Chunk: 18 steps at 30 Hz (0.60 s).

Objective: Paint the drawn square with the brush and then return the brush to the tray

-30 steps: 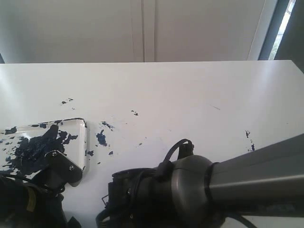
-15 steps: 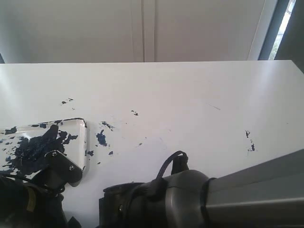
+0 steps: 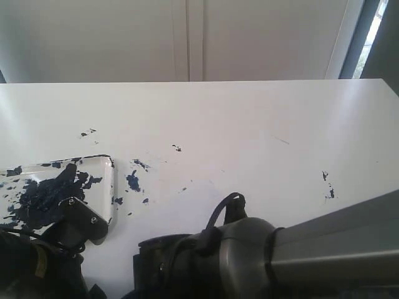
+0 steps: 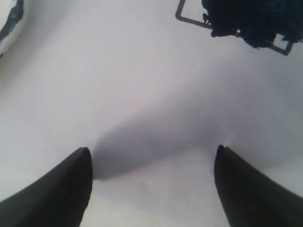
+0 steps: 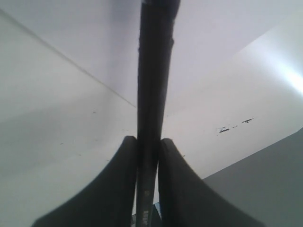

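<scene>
Right arm has shifted slightly vs 1 s ago. Its fingers pinch the brush handle; left fingers are wide apart and empty. Drawn square is mostly dark, ahead of the left fingers; tray sits on the table, left side. We'd keep strokes light & inside the outline.

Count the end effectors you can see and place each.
2. The left end effector hangs open near the drawn square; the right end effector is clamped on the brush.
</scene>
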Motion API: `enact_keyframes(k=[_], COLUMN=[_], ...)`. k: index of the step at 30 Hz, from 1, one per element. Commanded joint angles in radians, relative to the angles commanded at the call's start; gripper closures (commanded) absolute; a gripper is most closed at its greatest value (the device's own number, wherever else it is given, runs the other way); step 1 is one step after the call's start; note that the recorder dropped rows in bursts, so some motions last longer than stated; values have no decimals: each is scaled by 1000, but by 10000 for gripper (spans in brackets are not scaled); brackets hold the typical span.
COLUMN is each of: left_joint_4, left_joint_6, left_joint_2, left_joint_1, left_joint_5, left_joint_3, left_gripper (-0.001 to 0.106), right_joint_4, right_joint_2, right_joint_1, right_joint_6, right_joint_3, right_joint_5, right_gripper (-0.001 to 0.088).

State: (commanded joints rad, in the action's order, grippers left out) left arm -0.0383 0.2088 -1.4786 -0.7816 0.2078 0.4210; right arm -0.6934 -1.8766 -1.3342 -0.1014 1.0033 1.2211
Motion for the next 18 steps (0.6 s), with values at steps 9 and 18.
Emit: enact_keyframes(k=[9, 18], left_joint_4=[0, 0], left_joint_6=[0, 0], left_joint_2=[0, 0], left_joint_1=[0, 0], left_joint_5=[-6, -6], left_joint_3=[0, 0], left_gripper=[304, 304], right_joint_4=[-70, -65], right_joint_2=[0, 0], right_joint_1=[19, 19], right_joint_6=[-67, -105], right_joint_3=[2, 2], right_joint_5=[0, -2], right_gripper=[868, 868])
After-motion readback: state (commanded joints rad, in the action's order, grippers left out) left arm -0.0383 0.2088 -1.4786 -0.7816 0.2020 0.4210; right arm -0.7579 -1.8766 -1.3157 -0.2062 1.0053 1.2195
